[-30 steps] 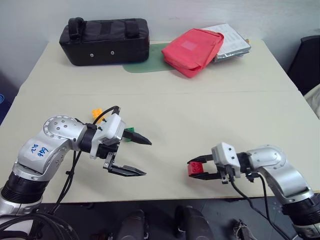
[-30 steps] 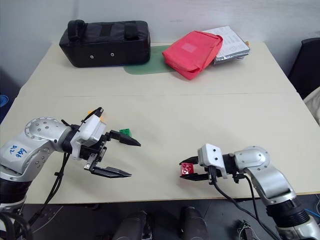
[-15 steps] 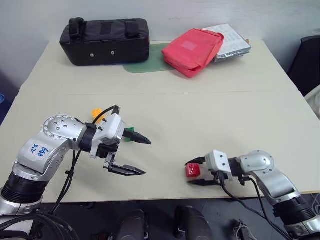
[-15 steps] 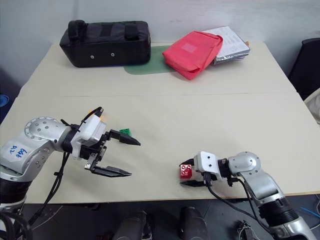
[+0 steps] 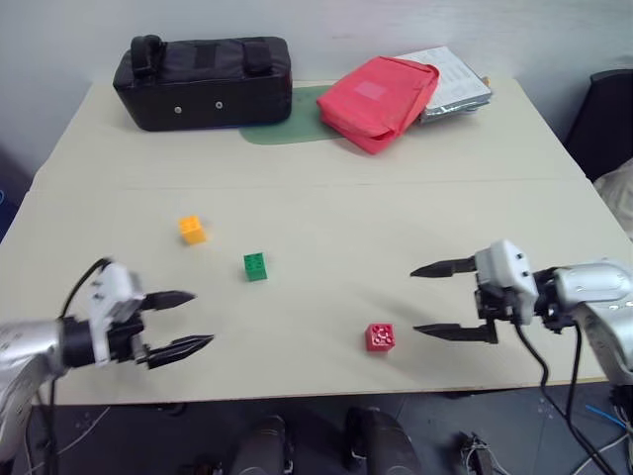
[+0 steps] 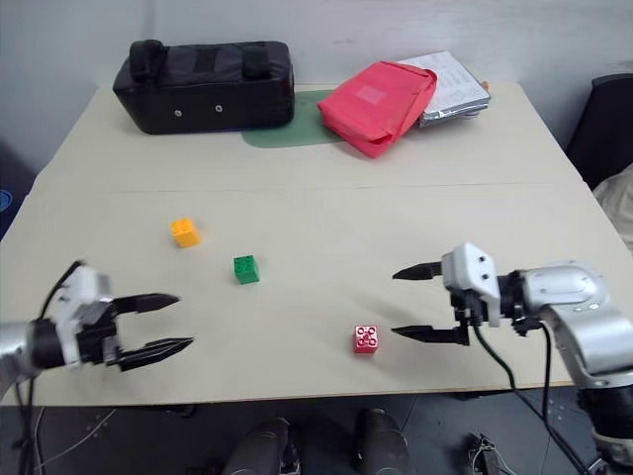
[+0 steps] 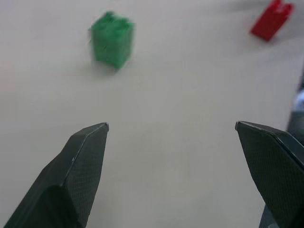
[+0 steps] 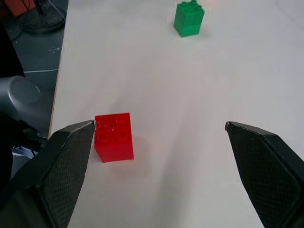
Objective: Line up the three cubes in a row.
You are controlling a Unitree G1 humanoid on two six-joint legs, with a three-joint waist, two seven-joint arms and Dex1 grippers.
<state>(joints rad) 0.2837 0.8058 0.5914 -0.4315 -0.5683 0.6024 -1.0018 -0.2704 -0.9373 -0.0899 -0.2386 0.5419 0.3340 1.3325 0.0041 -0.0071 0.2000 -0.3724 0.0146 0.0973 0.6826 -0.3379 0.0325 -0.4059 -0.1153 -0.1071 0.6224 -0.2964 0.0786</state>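
While red cube sits free, right tool wide, empty; left tool seemingly wide, empty.

Three cubes stood on desk: one orange cube, one green cube, one red cube nearest front edge. One black bag lay at far left corner. One red pouch sat along far edge. One stack of papers lay beside it. One green mat lay under bag and pouch. Two grippers: left gripper, right gripper.
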